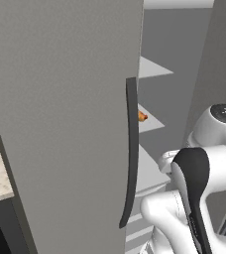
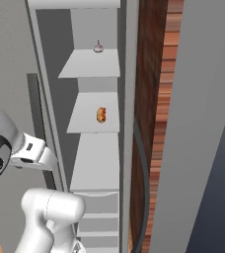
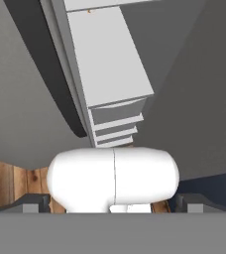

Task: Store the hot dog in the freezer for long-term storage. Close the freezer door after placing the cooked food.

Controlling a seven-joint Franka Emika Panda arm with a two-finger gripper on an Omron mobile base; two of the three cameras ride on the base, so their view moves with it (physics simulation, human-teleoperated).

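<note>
I see the hot dog [image 2: 101, 114] on the freezer [image 2: 94, 173] shelf at 12 o'clock, my gripper [image 3: 113, 204] wide open and empty.

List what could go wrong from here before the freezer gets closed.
The freezer door stands wide open, and the arm is low in front of the shelves, so swinging the door could strike it. The hot dog lies on a middle shelf; a hard slam might roll it. The open gripper holds nothing.
</note>
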